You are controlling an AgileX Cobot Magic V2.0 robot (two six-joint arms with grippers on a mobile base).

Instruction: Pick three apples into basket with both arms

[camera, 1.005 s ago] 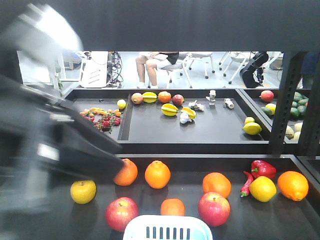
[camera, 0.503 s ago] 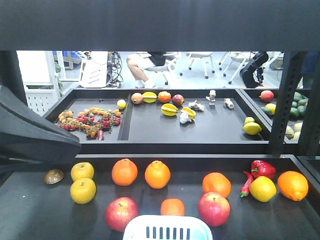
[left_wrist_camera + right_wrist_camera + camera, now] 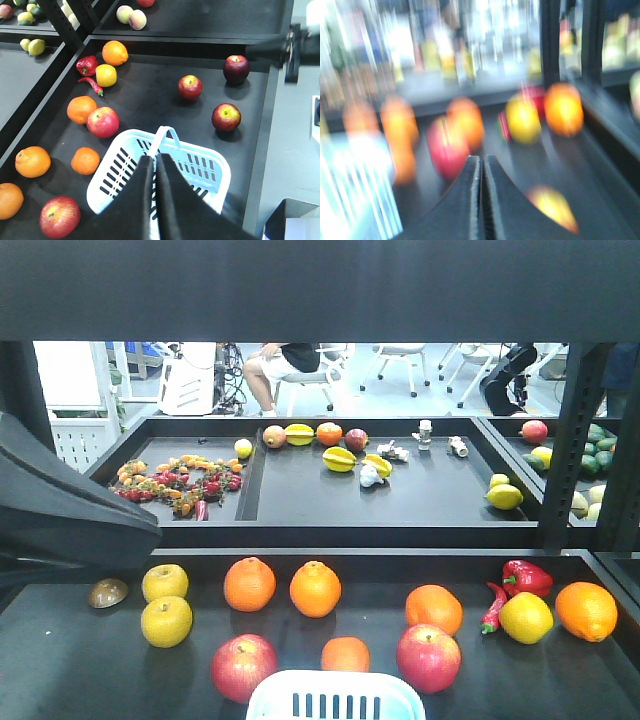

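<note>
Left wrist-mounted view: the left tool (image 3: 155, 159) is angled downward over the pale blue slotted plastic basket (image 3: 112, 175). Its two broad black wedge-shaped fingers (image 3: 137, 200) stand almost together, with only a thin slit between them, and nothing shows gripped in that slit. The fingertips overlap the near end of the curved hoop handle (image 3: 167, 131); whether they touch it cannot be determined. The basket sits on the black surface (image 3: 150, 100), near the edge that borders the grey floor. A bright red apple (image 3: 103, 122) lies near one basket corner, touching a round orange (image 3: 81, 109). Three darker red apples (image 3: 190, 87) lie apart from one another beyond the basket.

Right wrist-mounted view: this picture is heavily blurred. The right tool (image 3: 481, 159) is held roughly level, low over the surface. Its black fingers (image 3: 505, 210) are closed to a thin slit, and nothing is visible between them. A blurred red fruit (image 3: 447, 147) lies just ahead of the tips. The basket appears as a pale blue smear at the left edge (image 3: 350, 190).

Exterior front-facing view: the basket rim (image 3: 335, 688) shows at bottom centre, between two large red apples (image 3: 243, 667). A black wedge-shaped arm section (image 3: 70, 520) fills the left edge, above two yellow apples (image 3: 167, 622).
</note>
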